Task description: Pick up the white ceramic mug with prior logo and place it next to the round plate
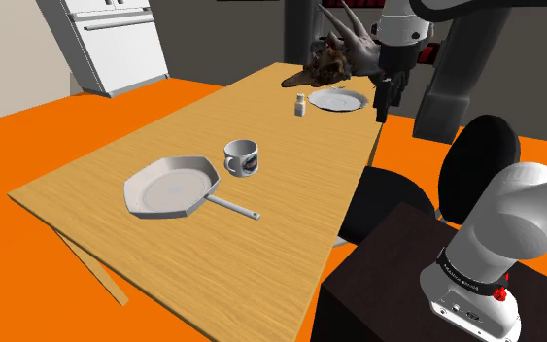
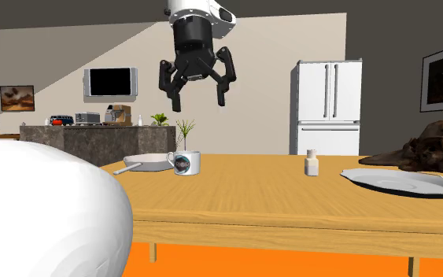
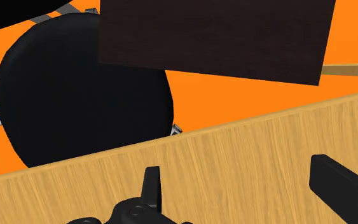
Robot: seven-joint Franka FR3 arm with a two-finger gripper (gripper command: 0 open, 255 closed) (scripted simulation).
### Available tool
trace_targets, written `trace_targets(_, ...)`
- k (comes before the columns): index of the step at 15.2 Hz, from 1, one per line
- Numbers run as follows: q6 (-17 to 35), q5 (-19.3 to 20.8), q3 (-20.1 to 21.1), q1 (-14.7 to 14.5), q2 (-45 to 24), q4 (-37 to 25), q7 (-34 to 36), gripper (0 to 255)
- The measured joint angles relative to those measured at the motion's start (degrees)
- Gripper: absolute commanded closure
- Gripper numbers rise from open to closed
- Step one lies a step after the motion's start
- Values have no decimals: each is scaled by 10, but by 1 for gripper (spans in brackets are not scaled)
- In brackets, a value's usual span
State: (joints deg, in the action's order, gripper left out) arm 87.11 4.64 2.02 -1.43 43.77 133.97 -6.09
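A white mug (image 1: 242, 156) stands upright on a light wooden bench (image 1: 261, 233), mouth up and long axis vertical, near the centre of the shoulder view. A round dark logo on its side faces the lower right of that frame and looks straight out in the second exterior view (image 2: 186, 162), but its lettering is too small to read. The handle appears to point frame left there, toward a pale frying pan (image 1: 169, 187) just beside the mug, whose own handle runs to the shoulder view's lower right. Well apart from the mug, toward the top of the shoulder frame, lies the round plate (image 1: 338, 99), with a small white shaker (image 1: 300, 105) near it and a dark, gnarled mass (image 1: 331, 63) behind. The arm's black jaws hang released and empty high over the bench, near the plate's end, with one finger (image 3: 343, 191) set wide of the other above the bench edge. A white fridge (image 2: 327, 106) stands in the background.
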Motion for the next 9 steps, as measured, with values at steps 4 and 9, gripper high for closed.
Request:
trace_targets(4, 29, -11, 9, -4, -36, -9, 13, 0)
trace_targets(9, 95, -32, 26, -12, -126, -37, 40, 0)
